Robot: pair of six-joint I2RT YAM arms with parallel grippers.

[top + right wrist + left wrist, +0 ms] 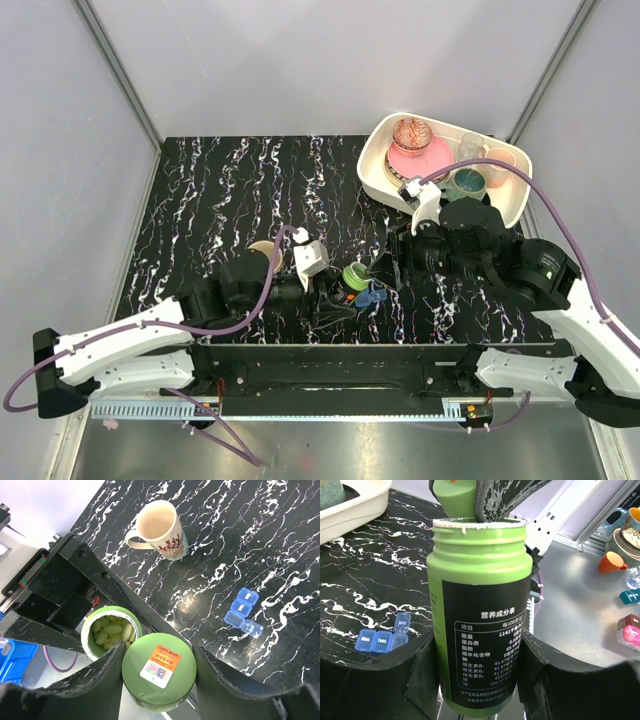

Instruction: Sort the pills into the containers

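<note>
Nearby, pill box [241, 611], mug [159, 529], tray [372, 172].

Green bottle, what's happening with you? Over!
Gripped by left pincer: green bottle, open, pills inside. In right pincer: its lid. Apart, untouched: blue pill box. Nothing in the way.

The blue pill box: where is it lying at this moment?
In the top view the blue pill box lies on the black table near its front edge, just right of the green bottle.
</note>
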